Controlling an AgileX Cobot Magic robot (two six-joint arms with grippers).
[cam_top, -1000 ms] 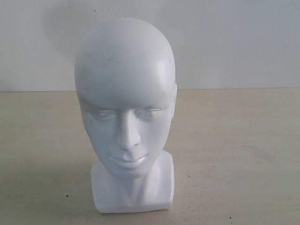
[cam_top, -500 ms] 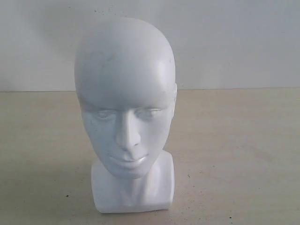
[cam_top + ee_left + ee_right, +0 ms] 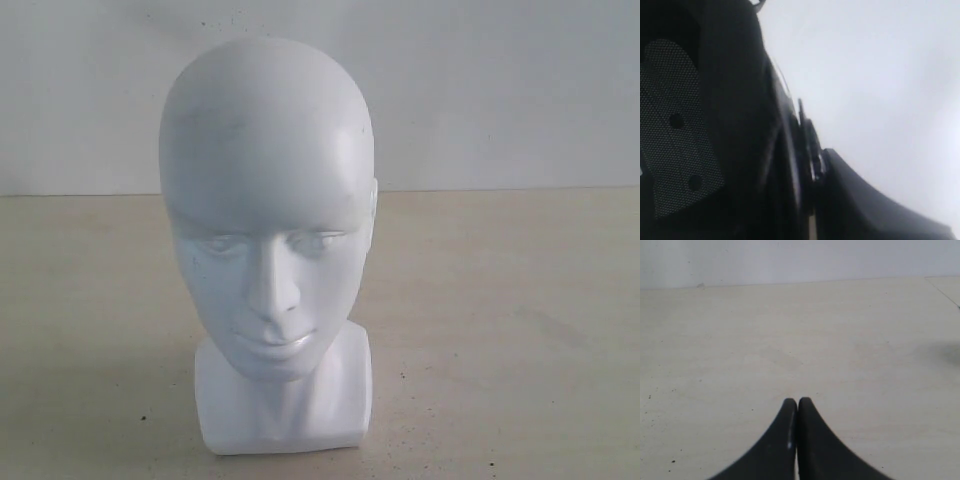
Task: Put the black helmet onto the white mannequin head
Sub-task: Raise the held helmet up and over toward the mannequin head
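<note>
The white mannequin head stands upright on its squarish base on the beige table, face toward the exterior camera, crown bare. The black helmet fills the left wrist view from very close: dark shell edge, glossy rim and a mesh lining pad. My left gripper is shut on the helmet's rim, with one black finger outside the shell and the other hidden. My right gripper is shut with nothing in it, its tips touching above bare table. Neither gripper nor the helmet shows in the exterior view.
The beige tabletop stretches around the head to a pale wall behind. In the right wrist view the table runs to the same wall, with a faint seam near one corner.
</note>
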